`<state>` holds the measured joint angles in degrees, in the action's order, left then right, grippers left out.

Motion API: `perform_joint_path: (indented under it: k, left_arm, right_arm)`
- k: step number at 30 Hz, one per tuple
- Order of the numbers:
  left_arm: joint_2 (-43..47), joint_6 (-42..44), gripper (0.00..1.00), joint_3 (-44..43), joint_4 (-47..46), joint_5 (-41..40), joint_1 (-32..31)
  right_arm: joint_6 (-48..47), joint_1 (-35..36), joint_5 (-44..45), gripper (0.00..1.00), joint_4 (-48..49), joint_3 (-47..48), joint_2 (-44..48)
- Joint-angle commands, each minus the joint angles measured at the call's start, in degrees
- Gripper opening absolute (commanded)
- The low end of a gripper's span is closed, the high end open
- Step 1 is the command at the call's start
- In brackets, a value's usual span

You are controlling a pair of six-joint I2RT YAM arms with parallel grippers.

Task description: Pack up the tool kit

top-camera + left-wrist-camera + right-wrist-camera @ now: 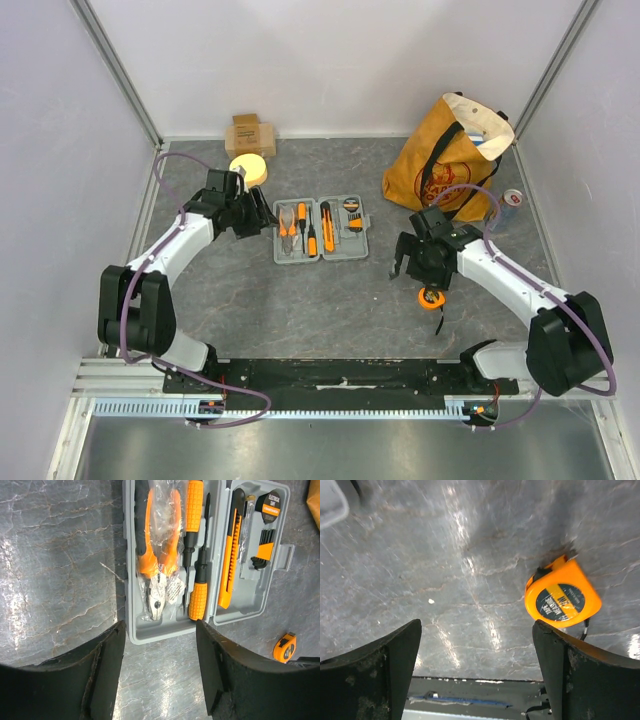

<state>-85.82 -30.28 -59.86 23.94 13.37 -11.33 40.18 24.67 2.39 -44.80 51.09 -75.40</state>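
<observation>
Overhead view: grey case lies open flat mid-table, orange-handled items in its slots. Left tool sits just beside the case's left edge, jaws spread, nothing in them. Right tool is to the right of the case, apart from it, jaws also spread and empty. Orange tape measure lies on the table just below the right tool, outside the case. Tote bag stands at back right, a can beside it. Cardboard box and yellow disc at back left.

Left wrist: left tool part open over the case corner, touching nothing. Slots hold pliers in plastic wrap, two screwdrivers, a utility knife, hex keys, a tape roll. Tape measure on the table past the case.

Right wrist: right tool open, empty above bare table. Tape measure lies flat, near the right-hand finger; can't tell if touching. Case corner at top left.
</observation>
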Motion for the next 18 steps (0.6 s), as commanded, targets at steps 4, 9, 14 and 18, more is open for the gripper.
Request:
perform_joint_path:
  k: [4,9,14,18]
  left_arm:
    - [0.2,0.0,0.63,1.0,-4.1,3.7,-0.1]
    - [0.4,0.3,0.63,0.7,-4.1,3.5,0.1]
    - [-0.1,0.7,0.62,0.0,-3.3,3.3,-0.2]
    - [-1.4,1.2,0.62,-0.6,-2.9,2.9,0.0]
  right_arm:
    - [4.4,-2.2,-11.3,0.98,2.5,-6.7,3.1]
    - [2.0,-3.8,-14.9,0.98,2.3,-8.5,0.5]
    - [1.3,-6.9,-11.5,0.98,0.2,-8.4,-1.1]
    - [0.3,-9.0,-6.0,0.98,-1.4,-8.0,-1.6]
